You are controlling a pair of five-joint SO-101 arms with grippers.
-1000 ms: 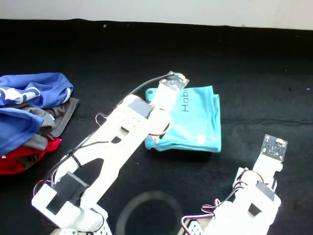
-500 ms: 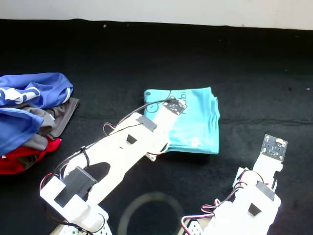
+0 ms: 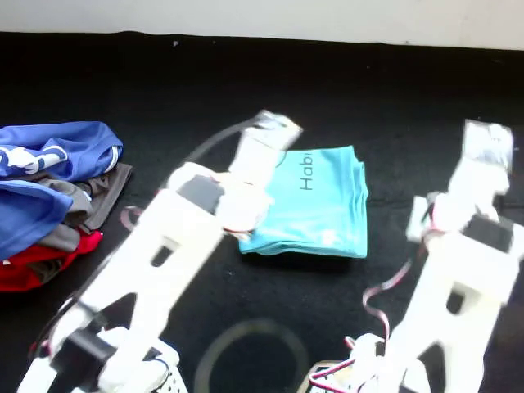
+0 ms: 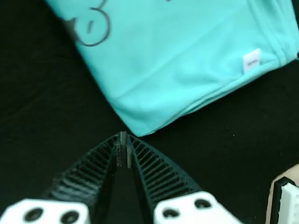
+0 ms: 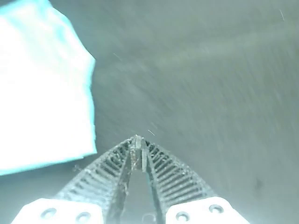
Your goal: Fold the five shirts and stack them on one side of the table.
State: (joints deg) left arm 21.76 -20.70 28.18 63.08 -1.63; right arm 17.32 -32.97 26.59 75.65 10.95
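A folded teal shirt [image 3: 315, 205] lies flat in the middle of the black table. In the left wrist view my left gripper [image 4: 122, 142] is shut and empty, its tips just off a corner of the teal shirt [image 4: 173, 60]. The left arm [image 3: 196, 221] reaches across the shirt's left edge. My right gripper [image 5: 137, 144] is also shut and empty, hanging over bare black cloth with the teal shirt [image 5: 42, 93] off to one side. The right arm [image 3: 471, 237] stands to the right of the shirt.
A loose pile of unfolded shirts sits at the table's left edge: blue [image 3: 49, 160] on top, grey [image 3: 94, 201] under it, red [image 3: 41, 266] at the bottom. A faint ring [image 3: 246, 352] marks the cloth near the front. A white wall runs behind the table.
The right arm has swung up and forward from the front right corner to beside the shirt. The left arm has risen a little, still at the shirt's left edge.
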